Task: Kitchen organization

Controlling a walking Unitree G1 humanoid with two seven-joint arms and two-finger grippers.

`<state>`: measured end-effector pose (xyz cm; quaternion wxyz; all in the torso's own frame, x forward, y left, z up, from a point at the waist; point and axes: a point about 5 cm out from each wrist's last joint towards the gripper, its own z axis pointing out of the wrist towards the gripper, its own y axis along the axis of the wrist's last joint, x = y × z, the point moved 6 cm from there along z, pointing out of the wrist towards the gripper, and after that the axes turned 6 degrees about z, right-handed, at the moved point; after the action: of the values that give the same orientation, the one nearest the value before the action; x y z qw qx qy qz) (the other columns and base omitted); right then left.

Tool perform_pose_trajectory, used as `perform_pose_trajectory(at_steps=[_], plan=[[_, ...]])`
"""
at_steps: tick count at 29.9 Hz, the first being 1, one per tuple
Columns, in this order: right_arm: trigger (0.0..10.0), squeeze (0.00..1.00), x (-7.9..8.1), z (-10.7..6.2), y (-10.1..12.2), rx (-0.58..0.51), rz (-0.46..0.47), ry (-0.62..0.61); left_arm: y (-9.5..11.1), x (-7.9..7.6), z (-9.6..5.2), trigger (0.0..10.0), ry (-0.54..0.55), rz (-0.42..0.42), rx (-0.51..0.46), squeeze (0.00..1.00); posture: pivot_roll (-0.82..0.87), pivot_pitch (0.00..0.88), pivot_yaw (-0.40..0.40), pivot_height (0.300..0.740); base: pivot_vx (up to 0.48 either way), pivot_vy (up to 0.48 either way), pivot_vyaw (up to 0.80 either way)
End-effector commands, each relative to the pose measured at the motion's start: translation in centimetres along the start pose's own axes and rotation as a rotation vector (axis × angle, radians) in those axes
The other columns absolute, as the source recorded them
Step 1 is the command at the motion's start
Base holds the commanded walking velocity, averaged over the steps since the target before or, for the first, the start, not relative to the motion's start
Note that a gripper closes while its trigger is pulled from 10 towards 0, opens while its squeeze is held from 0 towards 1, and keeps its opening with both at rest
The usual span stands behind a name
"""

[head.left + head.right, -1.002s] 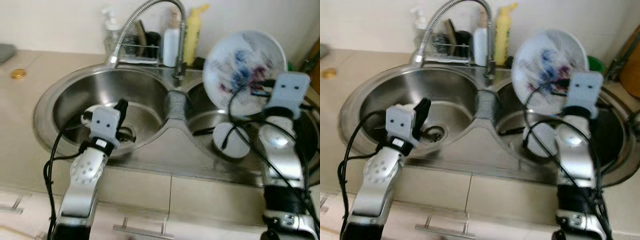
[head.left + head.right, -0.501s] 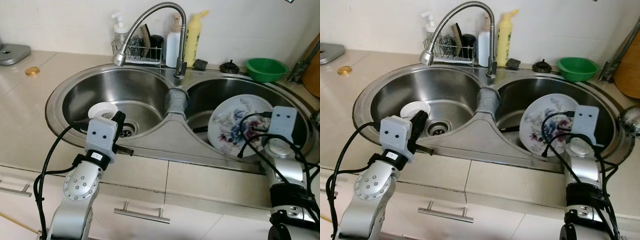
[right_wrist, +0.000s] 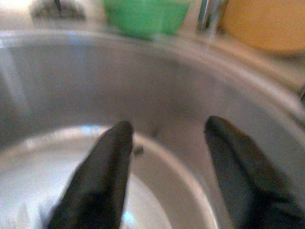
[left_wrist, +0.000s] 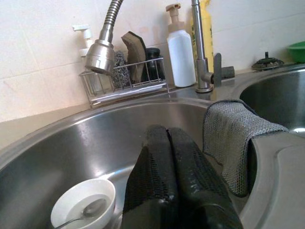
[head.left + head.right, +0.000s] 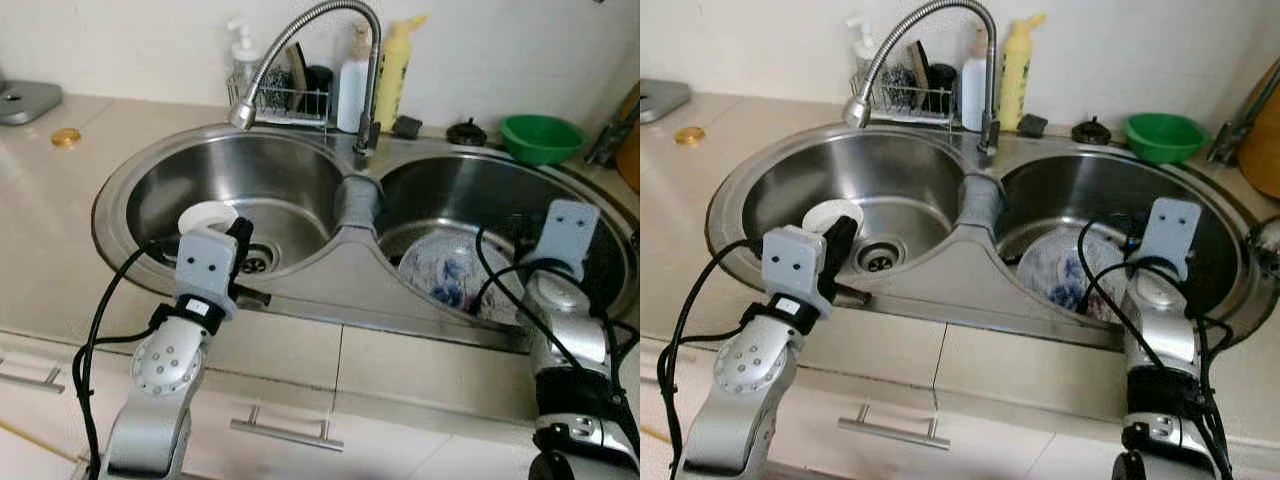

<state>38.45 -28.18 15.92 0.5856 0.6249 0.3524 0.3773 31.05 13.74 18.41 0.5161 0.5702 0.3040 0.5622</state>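
Observation:
A flowered white plate [image 5: 447, 278] lies low in the right basin of the steel double sink [image 5: 300, 305]. My right gripper [image 3: 167, 129] hovers open just above the plate's rim [image 3: 28, 191], holding nothing. In the left basin a small white bowl [image 5: 207, 215] holds a spoon [image 4: 78, 217]. My left gripper [image 5: 240, 233] hangs over the front of that basin, beside the bowl, its fingers [image 4: 164, 157] shut together on nothing.
A grey cloth [image 5: 355, 200] drapes over the divider between basins. The curved faucet [image 5: 300, 30] arches over the left basin. A wire rack [image 5: 285, 100] with sponges and bottles lines the back wall. A green bowl [image 5: 543, 137] sits back right, a gold lid [image 5: 66, 137] on the left counter.
The plate, held upright a second ago, has come down into the right basin and now lies low; my right gripper has let go of it. The left arm has barely moved.

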Motion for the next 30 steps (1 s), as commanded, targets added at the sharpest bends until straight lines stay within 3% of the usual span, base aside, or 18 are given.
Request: perform_pose_trajectory(at_steps=[1, 11, 17, 18, 23, 30], plan=[[10.0, 1.00, 0.0, -0.4, 2.4, -0.085, 0.036, -0.001, 0.0, 0.0, 0.2, 10.0, 0.004, -0.011, 0.004, 0.00, 0.18, 0.000, -0.044, 0.740, 0.000, 0.000, 0.00], [10.0, 1.00, 0.0, -2.5, 5.4, -0.210, 0.101, 0.013, 0.0, -0.2, 0.5, 10.0, 0.015, -0.025, 0.009, 0.00, 0.17, 0.000, -0.047, 0.740, 0.000, 0.000, 0.00], [10.0, 1.00, 1.9, -4.9, 6.3, -0.260, 0.110, 0.104, 0.1, 0.0, 0.6, 10.0, 0.028, -0.024, 0.006, 0.00, 0.17, 0.000, -0.048, 0.740, 0.000, 0.000, 0.00], [10.0, 0.00, 2.6, -5.7, 6.5, -0.284, 0.093, 0.141, 0.2, 0.0, 0.6, 10.0, 0.028, -0.024, 0.002, 0.00, 0.17, 0.000, -0.052, 0.740, 0.000, 0.000, 0.00], [10.0, 0.00, 3.1, -6.6, 6.0, -0.288, 0.055, 0.162, 0.5, -0.3, 0.7, 10.0, 0.015, -0.021, -0.018, 0.00, 0.16, 0.000, -0.051, 0.740, 0.000, 0.000, 0.00], [10.0, 0.00, 3.0, -6.6, 5.3, -0.265, 0.062, 0.139, 0.9, -0.7, 0.9, 10.0, -0.004, -0.015, -0.041, 0.00, 0.17, 0.000, -0.046, 0.740, 0.000, 0.400, 0.00]])
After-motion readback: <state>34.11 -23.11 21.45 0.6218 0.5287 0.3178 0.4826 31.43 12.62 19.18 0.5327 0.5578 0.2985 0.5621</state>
